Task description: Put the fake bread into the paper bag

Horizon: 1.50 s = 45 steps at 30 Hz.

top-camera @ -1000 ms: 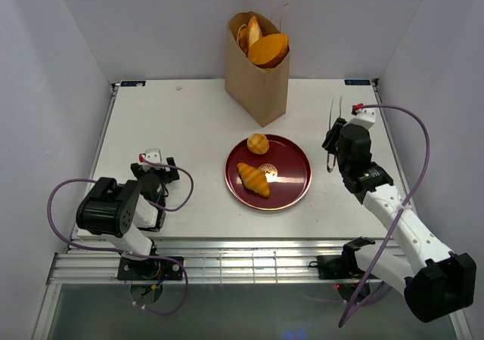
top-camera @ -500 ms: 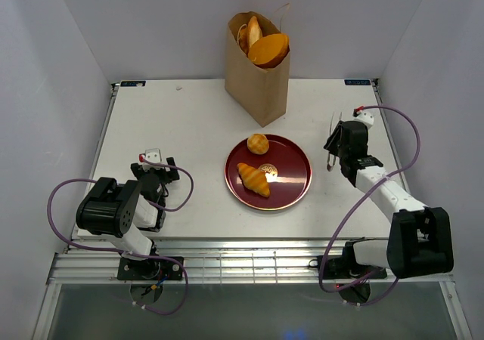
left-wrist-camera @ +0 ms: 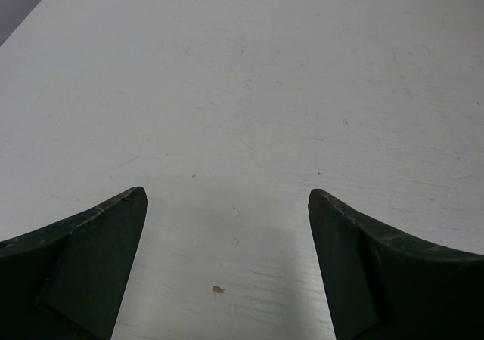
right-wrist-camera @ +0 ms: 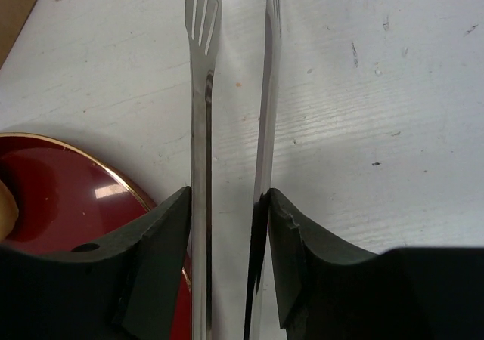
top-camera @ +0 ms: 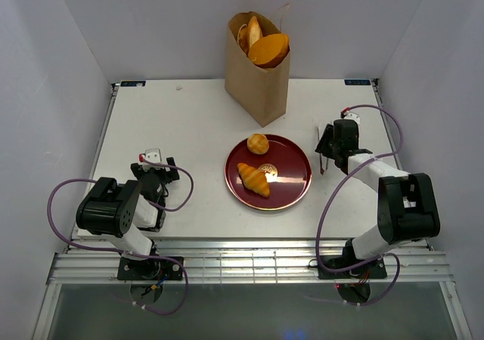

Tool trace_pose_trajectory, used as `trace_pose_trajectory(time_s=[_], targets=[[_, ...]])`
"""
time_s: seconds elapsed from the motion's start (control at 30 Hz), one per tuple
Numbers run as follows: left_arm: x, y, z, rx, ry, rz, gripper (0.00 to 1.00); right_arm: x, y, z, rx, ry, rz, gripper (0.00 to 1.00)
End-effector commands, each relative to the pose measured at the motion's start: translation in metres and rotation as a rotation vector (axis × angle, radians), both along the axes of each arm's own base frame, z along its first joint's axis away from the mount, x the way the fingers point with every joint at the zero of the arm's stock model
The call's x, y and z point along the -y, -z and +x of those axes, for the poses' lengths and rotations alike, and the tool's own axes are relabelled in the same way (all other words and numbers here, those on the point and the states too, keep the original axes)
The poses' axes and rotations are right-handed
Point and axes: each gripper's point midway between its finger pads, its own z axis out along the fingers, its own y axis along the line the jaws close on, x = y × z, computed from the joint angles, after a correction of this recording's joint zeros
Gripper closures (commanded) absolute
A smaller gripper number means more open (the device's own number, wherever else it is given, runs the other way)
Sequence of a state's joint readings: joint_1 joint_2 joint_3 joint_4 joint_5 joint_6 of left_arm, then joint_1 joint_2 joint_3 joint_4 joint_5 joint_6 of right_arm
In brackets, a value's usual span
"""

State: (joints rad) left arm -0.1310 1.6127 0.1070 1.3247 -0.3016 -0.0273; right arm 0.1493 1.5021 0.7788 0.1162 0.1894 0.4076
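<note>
The right gripper clamps the slim slotted steel tongs, whose blades stand slightly apart and empty. The golden toy croissant and round bun lie on the dark red round plate, apart from the tall brown paper bag. So narrow, the blades may push the glossy bread away instead of gripping it.

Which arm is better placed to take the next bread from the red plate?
Right: the right gripper holds tongs beside the plate; the left gripper is open and farther away.
</note>
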Motion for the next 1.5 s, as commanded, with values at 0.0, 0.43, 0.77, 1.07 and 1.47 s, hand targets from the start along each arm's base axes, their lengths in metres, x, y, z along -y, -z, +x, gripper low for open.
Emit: trace_pose_trajectory(time_s=[0.0, 0.43, 0.77, 1.07, 1.47], targets=[[0.003, -0.032, 0.01, 0.127, 0.009, -0.03, 0.02, -0.001, -0.021, 0.022, 0.076, -0.016, -0.005, 0.5], [0.002, -0.031, 0.009, 0.124, 0.007, -0.029, 0.02, 0.001, 0.003, 0.018, -0.014, -0.023, -0.017, 0.43], [0.003, -0.031, 0.009, 0.124, 0.009, -0.029, 0.02, 0.0, 0.018, 0.013, -0.069, -0.036, -0.018, 0.38], [0.003, -0.031, 0.009, 0.124, 0.009, -0.029, 0.02, 0.0, 0.015, 0.011, -0.08, -0.034, -0.012, 0.32], [0.003, -0.031, 0.009, 0.124, 0.009, -0.029, 0.02, -0.007, -0.026, 0.015, -0.029, -0.088, -0.004, 0.02]])
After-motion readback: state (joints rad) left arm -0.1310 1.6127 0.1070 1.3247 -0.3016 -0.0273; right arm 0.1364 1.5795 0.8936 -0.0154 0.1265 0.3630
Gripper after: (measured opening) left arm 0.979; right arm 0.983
